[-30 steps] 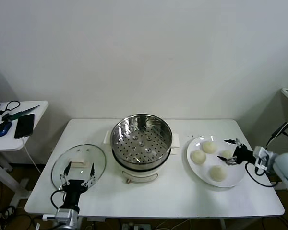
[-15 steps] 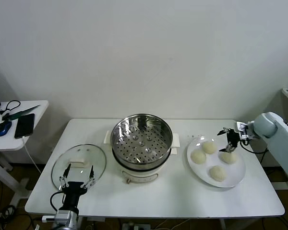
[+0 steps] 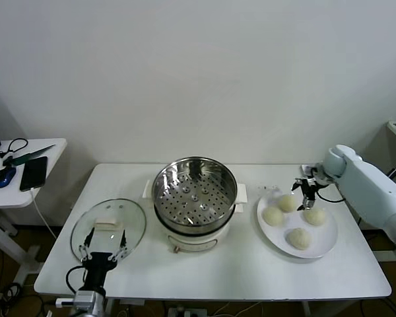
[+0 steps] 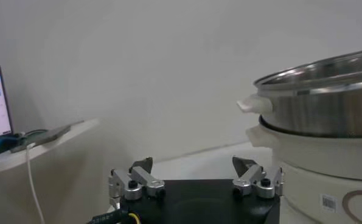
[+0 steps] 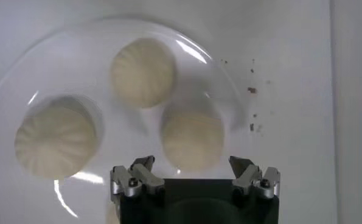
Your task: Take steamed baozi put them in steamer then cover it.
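Bench [image 3: 237,264]: white, carrying all task items.

Steamer [image 3: 195,188]: steel basket seen at bench centre on a cream pot base, uncovered, nothing inside; the perforated floor is exposed. In the left wrist view its rim and base [image 4: 327,103] are seen close beside the left tool.

Cover [image 3: 109,228]: glass lid lying flat on the bench to the robot's left of the steamer, apart from it, cream handle facing up.

Plate [image 3: 320,247]: white, to the robot's right of the steamer. Four baozi [image 3: 298,238] are counted on it in the head view, none touching the steamer. Three are shown in the right wrist view, the nearest one [image 5: 191,140] directly ahead of the tool.

Right tool [image 3: 306,191]: held over the far part of the plate, between two of the far baozi, pointing down. Fingers [image 5: 138,176] are seen spread wide apart with nothing between them; contact with a bun cannot be told.

Left tool [image 3: 100,251]: raised at the near bench edge, at the near rim of the cover. Fingers [image 4: 135,181] spread wide, nothing gripped.

Side table [image 3: 23,178]: at far left, with phone and mouse on it.
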You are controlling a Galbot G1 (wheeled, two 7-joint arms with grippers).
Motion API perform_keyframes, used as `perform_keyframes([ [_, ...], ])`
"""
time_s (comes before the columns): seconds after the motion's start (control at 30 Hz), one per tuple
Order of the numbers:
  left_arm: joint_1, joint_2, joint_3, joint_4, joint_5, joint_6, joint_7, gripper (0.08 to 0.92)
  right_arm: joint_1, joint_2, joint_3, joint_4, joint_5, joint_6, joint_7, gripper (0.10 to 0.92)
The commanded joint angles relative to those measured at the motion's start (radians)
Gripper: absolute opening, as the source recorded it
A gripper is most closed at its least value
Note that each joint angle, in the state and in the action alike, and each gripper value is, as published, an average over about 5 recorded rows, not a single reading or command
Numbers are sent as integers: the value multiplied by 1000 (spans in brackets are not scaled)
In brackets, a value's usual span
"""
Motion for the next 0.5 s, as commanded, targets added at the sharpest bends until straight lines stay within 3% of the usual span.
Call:
perform_keyframes([
  [0.03, 0, -2, -2, 2, 0, 0, -1, 823, 39, 68, -47, -91, -21, 5, -13, 823],
  [0.5, 2, -2, -8, 11, 4, -2, -4, 823, 18, 117, 34, -163, -102, 54, 6, 823],
])
